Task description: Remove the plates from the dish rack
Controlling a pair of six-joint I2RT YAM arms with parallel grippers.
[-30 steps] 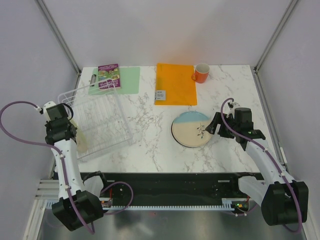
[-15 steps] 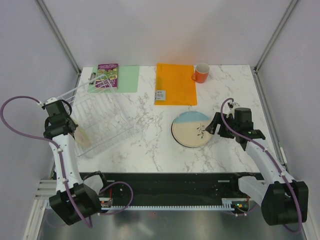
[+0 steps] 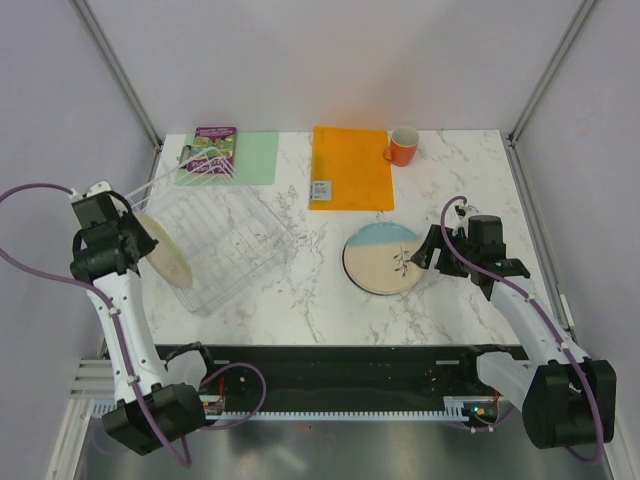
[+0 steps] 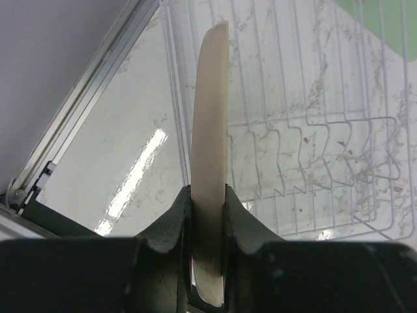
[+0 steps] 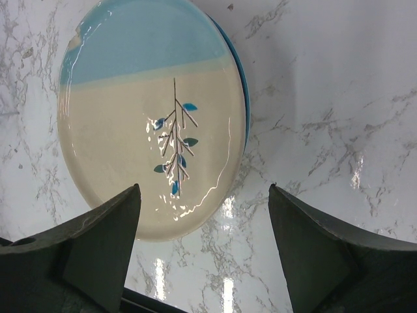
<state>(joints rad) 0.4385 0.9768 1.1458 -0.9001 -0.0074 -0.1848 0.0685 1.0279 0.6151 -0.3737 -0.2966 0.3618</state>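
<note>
My left gripper point(image 3: 137, 240) is shut on the rim of a cream plate point(image 3: 166, 253) and holds it on edge at the left end of the white wire dish rack point(image 3: 228, 236). In the left wrist view the plate point(image 4: 212, 98) stands edge-on between my jaws point(image 4: 207, 195), with the rack point(image 4: 313, 150) to its right. The rack shows no other plates. A half blue, half beige plate with a sprig point(image 3: 385, 258) lies flat on the table; a blue rim shows under its right edge point(image 5: 150, 124). My right gripper point(image 3: 432, 256) is open and empty just right of it point(image 5: 202, 188).
An orange folder point(image 3: 350, 166) and an orange mug point(image 3: 403, 146) sit at the back. A green mat point(image 3: 252, 158) with a booklet point(image 3: 213, 152) lies at the back left. The table's left edge and metal frame point(image 4: 78, 124) run close to my left gripper.
My left arm has risen and moved toward the back with the cream plate, tipping it up on edge. The rack has turned and slid to the right. The right arm has not moved.
</note>
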